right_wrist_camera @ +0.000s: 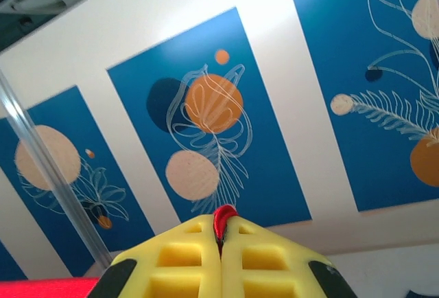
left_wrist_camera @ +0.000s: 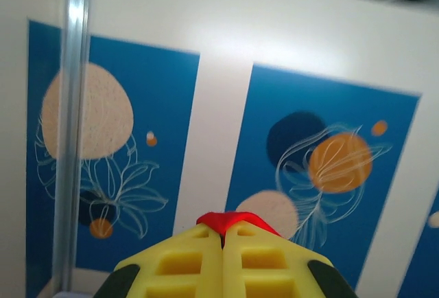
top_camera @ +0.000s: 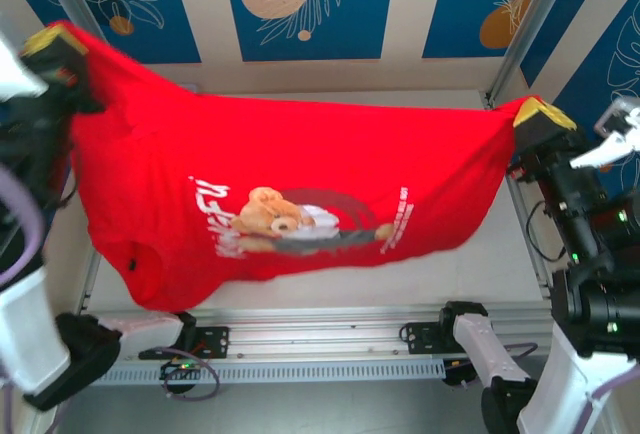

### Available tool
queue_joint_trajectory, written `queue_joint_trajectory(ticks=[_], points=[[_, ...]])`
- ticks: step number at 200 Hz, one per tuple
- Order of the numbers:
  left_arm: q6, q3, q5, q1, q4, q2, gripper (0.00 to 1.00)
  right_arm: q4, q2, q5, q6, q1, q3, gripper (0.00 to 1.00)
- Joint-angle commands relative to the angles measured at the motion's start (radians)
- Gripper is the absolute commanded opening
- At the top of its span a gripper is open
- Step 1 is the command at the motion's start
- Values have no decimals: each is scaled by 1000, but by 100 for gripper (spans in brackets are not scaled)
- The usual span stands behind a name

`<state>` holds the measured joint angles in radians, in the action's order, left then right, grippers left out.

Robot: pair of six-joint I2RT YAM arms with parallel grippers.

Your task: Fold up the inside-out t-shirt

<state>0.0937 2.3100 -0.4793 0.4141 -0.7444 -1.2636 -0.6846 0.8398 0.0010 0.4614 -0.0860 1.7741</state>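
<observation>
Over the worktop [top_camera: 490, 254] the soft, light t-shirt [top_camera: 300, 154] sags between left claw [top_camera: 55, 42] and right claw [top_camera: 541, 114], both pinched tight on its opposite ends.

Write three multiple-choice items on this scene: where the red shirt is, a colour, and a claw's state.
1. Where is the bright red soft cloth t-shirt? A flat on the table; B held up, stretched between the left claw and right claw; C inside a basket.
2. What colour are the claw fingers? A green; B yellow; C white.
3. How is the left claw? A wide open; B shut, empty; C shut on the shirt.
Answers: B, each claw grips one end; B, yellow in both wrist views; C, red cloth shows between closed fingers.
</observation>
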Motion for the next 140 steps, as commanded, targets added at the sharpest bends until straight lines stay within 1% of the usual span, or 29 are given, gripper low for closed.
queue_joint_trajectory(ticks=[1, 24, 42, 52, 57, 63, 66, 68, 69, 72, 78, 80, 90, 92, 93, 94, 96, 97, 99, 100, 101, 103, 104, 105, 108, 113, 122, 133, 140], points=[[10, -13, 85, -117, -48, -188, 0, 93, 148, 52, -22, 2, -85, 6], [31, -47, 188, -198, 33, -350, 0, 244, 281, 59, -26, 9, -184, 6], [35, -35, 248, -228, 109, -517, 0, 419, 456, 98, -32, 34, -249, 9], [38, 15, 285, -240, 135, -635, 0, 499, 561, 125, -32, 49, -248, 11], [40, 59, 289, -245, 142, -700, 0, 533, 654, 135, -31, 56, -232, 13], [35, 114, 302, -248, 152, -787, 0, 563, 724, 143, -30, 61, -201, 15], [31, 147, 312, -251, 158, -830, 0, 569, 768, 151, -31, 63, -182, 17], [28, 168, 321, -251, 161, -859, 0, 572, 782, 154, -31, 65, -174, 17], [28, 185, 324, -252, 162, -872, 0, 572, 814, 159, -30, 66, -159, 20], [27, 225, 335, -255, 161, -922, 3, 569, 857, 161, -26, 66, -127, 23], [34, 340, 357, -260, 143, -1021, 12, 534, 938, 149, -14, 62, -62, 24], [37, 377, 367, -260, 135, -1055, 15, 507, 980, 137, -6, 59, -14, 25], [42, 587, 411, -265, 101, -1212, 35, 416, 1119, 111, 3, 60, 131, 32], [45, 617, 415, -266, 97, -1236, 39, 403, 1139, 107, 5, 60, 156, 33], [45, 617, 416, -267, 97, -1246, 43, 391, 1152, 105, 6, 60, 166, 34], [46, 648, 415, -267, 96, -1259, 43, 381, 1163, 101, 7, 60, 182, 35], [48, 668, 418, -267, 97, -1276, 47, 364, 1182, 92, 10, 59, 207, 36], [49, 668, 419, -268, 98, -1283, 52, 340, 1194, 89, 10, 59, 219, 36], [51, 686, 423, -268, 99, -1297, 56, 330, 1212, 78, 11, 59, 247, 37], [51, 695, 425, -269, 99, -1301, 56, 321, 1219, 73, 10, 58, 258, 38], [52, 695, 427, -270, 101, -1304, 60, 308, 1229, 68, 9, 58, 268, 38], [53, 698, 433, -270, 105, -1309, 63, 289, 1244, 57, 6, 59, 292, 39], [53, 696, 435, -271, 107, -1309, 63, 289, 1244, 57, 6, 59, 292, 39], [54, 696, 438, -271, 109, -1310, 67, 261, 1257, 51, 0, 60, 309, 41], [56, 684, 444, -271, 115, -1306, 70, 247, 1272, 45, -10, 63, 335, 42], [63, 652, 445, -272, 118, -1292, 74, 183, 1297, 49, -31, 70, 377, 46], [77, 564, 445, -272, 117, -1242, 79, 100, 1303, 73, -47, 76, 397, 48], [108, 428, 453, -273, 110, -1155, 84, 51, 1256, 92, -66, 91, 318, 49], [131, 324, 464, -272, 104, -1088, 85, 31, 1193, 93, -55, 97, 202, 49]])
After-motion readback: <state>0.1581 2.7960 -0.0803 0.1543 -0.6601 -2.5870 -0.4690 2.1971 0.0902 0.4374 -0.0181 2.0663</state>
